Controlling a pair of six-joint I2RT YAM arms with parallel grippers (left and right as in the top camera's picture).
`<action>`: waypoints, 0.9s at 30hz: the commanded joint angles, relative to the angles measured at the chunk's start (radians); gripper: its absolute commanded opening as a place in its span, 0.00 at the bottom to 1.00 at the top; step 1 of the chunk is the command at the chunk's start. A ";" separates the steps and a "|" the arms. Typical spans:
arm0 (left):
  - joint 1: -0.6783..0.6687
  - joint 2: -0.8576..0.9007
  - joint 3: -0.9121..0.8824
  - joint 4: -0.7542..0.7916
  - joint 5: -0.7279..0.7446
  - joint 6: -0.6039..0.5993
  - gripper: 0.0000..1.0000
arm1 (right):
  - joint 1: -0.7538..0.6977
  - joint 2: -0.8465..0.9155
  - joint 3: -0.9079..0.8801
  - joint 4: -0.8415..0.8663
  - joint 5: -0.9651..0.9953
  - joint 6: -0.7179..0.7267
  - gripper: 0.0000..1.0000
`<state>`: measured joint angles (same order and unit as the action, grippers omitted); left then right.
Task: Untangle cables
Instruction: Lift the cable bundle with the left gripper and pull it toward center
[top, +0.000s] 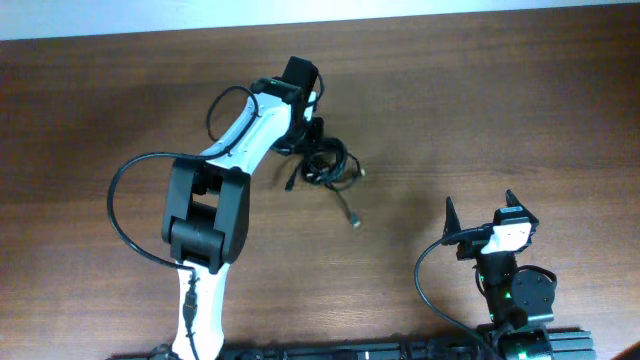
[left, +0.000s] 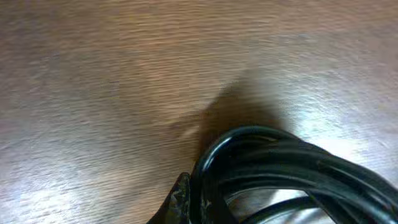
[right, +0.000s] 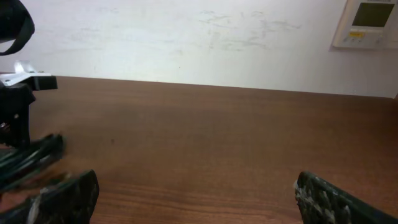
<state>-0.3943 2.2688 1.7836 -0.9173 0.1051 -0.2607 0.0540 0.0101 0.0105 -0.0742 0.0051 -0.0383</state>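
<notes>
Left pincer: it points down at the top edge of the cables. Its jaws are shut, but I cannot tell whether they grip.
Left wrist view: I get only two dark fingertips at the bottom edge, right against a thick loop of cables. The rest of the pincer is cut off.
Right pincer: it is spread wide with nothing between its fingers, at the near right of the surface.
Hard to make out: in the right wrist view the cables are a blur at the left edge.
Cables: they sit in a knot mid-surface, with loose ends trailing toward the near side and one plug lying furthest out. They are well apart from the right pincer.
</notes>
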 joint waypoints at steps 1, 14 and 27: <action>0.011 0.024 -0.036 -0.011 -0.132 -0.167 0.00 | 0.005 -0.006 -0.005 -0.006 -0.001 -0.006 0.99; -0.023 0.024 -0.156 0.016 -0.013 -0.172 0.00 | 0.005 -0.006 -0.005 -0.006 -0.001 -0.007 0.99; 0.083 -0.467 0.057 -0.185 -0.042 0.154 0.00 | 0.005 -0.006 -0.005 -0.006 -0.002 -0.006 0.99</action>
<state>-0.3092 1.9549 1.8111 -1.0988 0.0593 -0.3050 0.0540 0.0101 0.0105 -0.0742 0.0051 -0.0380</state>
